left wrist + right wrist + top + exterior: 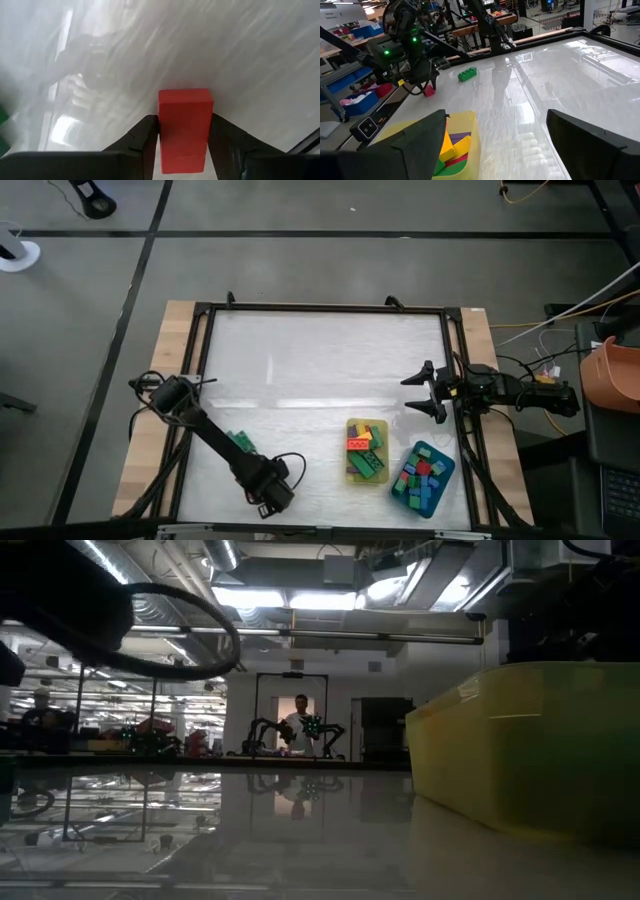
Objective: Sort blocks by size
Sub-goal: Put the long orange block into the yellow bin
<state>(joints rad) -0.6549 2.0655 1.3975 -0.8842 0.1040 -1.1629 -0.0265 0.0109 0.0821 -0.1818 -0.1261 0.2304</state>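
Note:
My left gripper (270, 498) is near the table's near edge, left of the middle, shut on a red rectangular block (184, 127); it also shows in the right wrist view (428, 90). A green block (240, 440) lies on the table beside the left arm and shows in the right wrist view (467, 74). The yellow tray (352, 472) holds longer blocks and the teal tray (446, 470) holds small ones. My right gripper (428, 391) is open and empty at the table's right side, beyond the trays. My left gripper pinches the red block between its two fingers, one on each long side (161, 131). The fingers come from above, pointing down at the table. Whether the block rests on the table or hangs just above it, I cannot tell.
The two trays stand side by side at the near right; the yellow tray's wall (530, 750) fills the right of the low view. A black frame (320, 308) runs around the white table top. A cable (290, 462) loops beside the left gripper. A person stands in the room far behind.

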